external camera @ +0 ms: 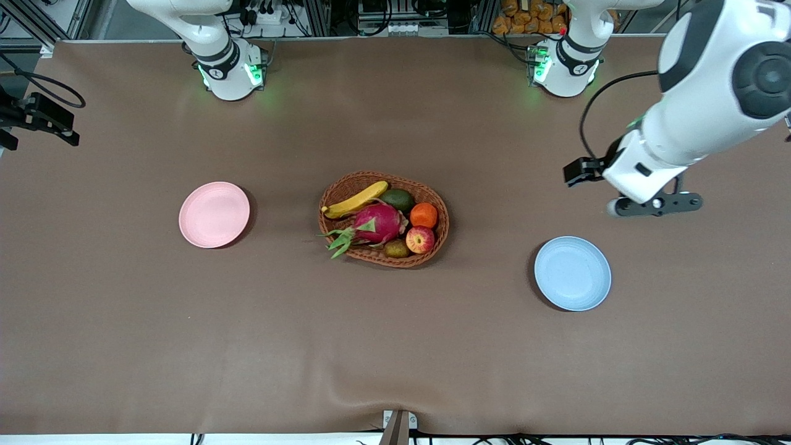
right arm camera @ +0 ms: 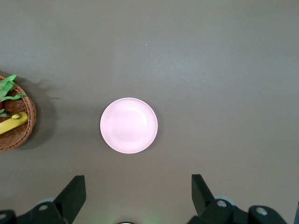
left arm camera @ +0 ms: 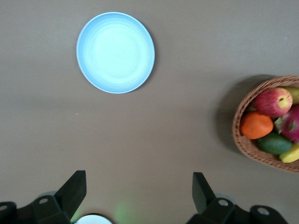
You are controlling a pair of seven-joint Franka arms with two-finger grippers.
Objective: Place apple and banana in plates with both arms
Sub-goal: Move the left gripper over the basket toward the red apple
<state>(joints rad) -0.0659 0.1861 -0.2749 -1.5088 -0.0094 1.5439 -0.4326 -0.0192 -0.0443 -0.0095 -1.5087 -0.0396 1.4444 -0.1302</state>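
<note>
The apple [external camera: 420,239] and the banana [external camera: 355,199] lie in a brown woven basket [external camera: 442,222] at the table's middle. The pink plate [external camera: 214,214] lies empty toward the right arm's end, the blue plate [external camera: 572,272] empty toward the left arm's end. My left gripper [external camera: 656,204] is open and empty, high over bare table beside the blue plate [left arm camera: 115,52]; its view also shows the apple [left arm camera: 273,101]. My right gripper [right arm camera: 138,186] is open and empty, high over bare table beside the pink plate [right arm camera: 129,125]; the banana's tip [right arm camera: 11,122] shows there.
The basket also holds a magenta dragon fruit [external camera: 377,224], an orange [external camera: 424,215], a green fruit [external camera: 398,199] and a small brown fruit [external camera: 397,248]. Brown cloth covers the table.
</note>
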